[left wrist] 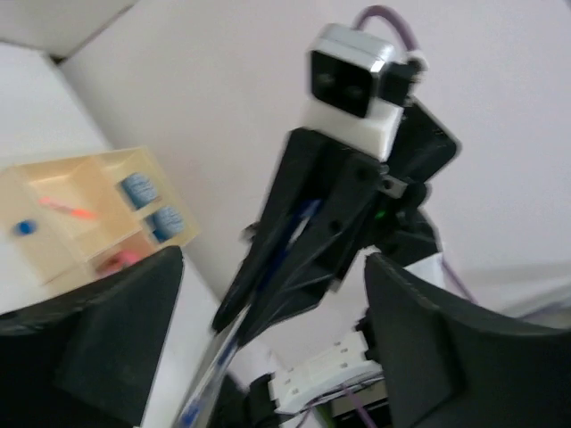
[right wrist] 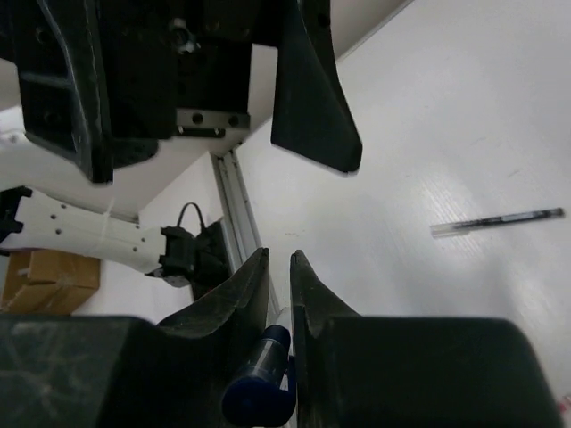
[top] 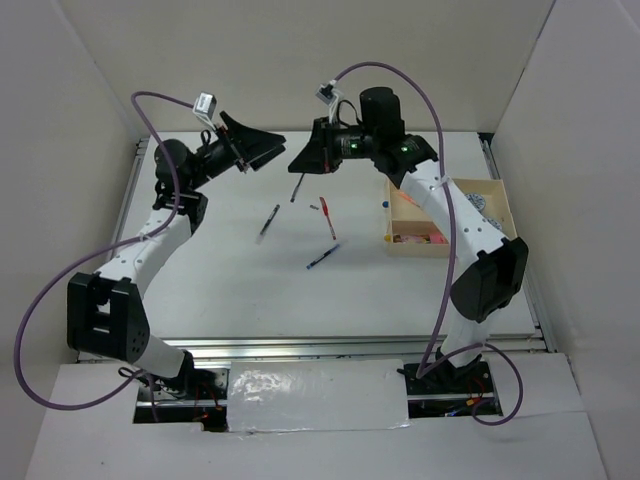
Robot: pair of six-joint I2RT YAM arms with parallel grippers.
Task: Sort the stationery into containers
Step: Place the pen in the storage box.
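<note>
My right gripper is shut on a dark blue pen and holds it above the table's far middle; the pen hangs below the fingers. My left gripper is open and empty, raised just left of it and facing it. On the table lie a dark pen, a red pen and a blue pen. The tan wooden tray at the right holds two blue-and-white rolls, an orange pen and a pink piece.
A small blue bit lies by the tray's left wall. White walls enclose the table at the back and both sides. A metal rail runs along the near edge. Purple cables loop above both arms.
</note>
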